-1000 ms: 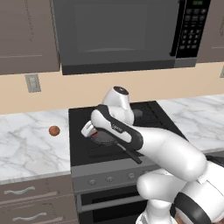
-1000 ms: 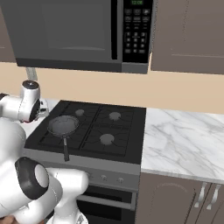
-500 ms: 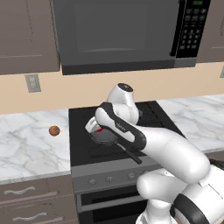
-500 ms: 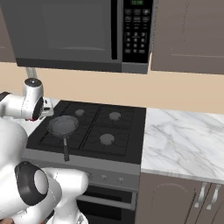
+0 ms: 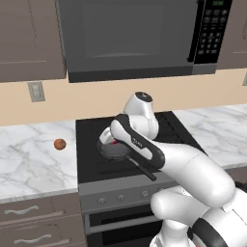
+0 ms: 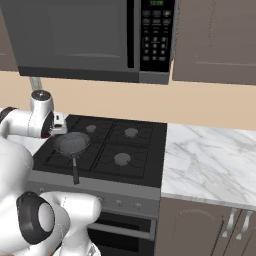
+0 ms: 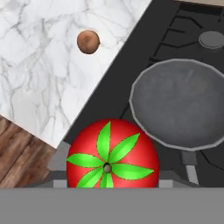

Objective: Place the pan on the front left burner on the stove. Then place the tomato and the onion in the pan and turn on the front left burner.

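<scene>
The dark pan (image 5: 116,151) sits on the stove (image 5: 96,166) over the front left burner, whose cap it hides, with its long handle (image 6: 75,170) pointing toward the front. My gripper (image 5: 107,140) hovers just above the pan's left rim, shut on the tomato (image 7: 112,155). In the hand view the red ball with its green stem lies close below, left of the pan (image 7: 179,105). The brown onion (image 5: 60,144) lies on the marble counter left of the stove; it also shows as the onion (image 7: 88,42) in the hand view.
Marble counter (image 5: 29,159) runs left of the stove and marble counter (image 6: 210,160) right of it. A dark microwave (image 5: 130,38) hangs above. The other grey burner caps (image 6: 131,132) stand bare. Knobs line the steel front panel (image 5: 120,195).
My hand with the tomato has drifted a little to the right, from the stove's left edge toward the pan. Pan and onion have stayed put.
</scene>
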